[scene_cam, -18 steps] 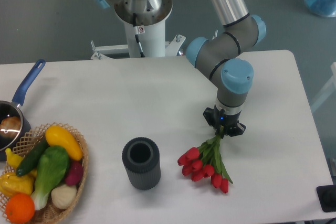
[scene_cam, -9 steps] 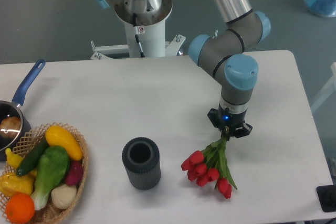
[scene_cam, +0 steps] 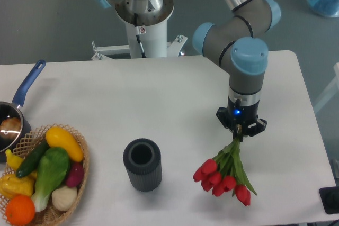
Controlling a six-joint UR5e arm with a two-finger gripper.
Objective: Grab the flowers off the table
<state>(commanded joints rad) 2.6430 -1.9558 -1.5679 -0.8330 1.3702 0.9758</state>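
Hand (scene_cam: 241, 130) clamped on flowers (scene_cam: 225, 173) over table (scene_cam: 132, 99).

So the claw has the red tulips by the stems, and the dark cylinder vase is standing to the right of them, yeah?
Not quite. The claw does grip the flowers by the stems, but the dark cylinder vase stands to their left in the camera view, between the flowers and the basket of toy produce.

White table (scene_cam: 132, 99): vase (scene_cam: 142, 164), basket (scene_cam: 79, 178), pan (scene_cam: 16, 115)
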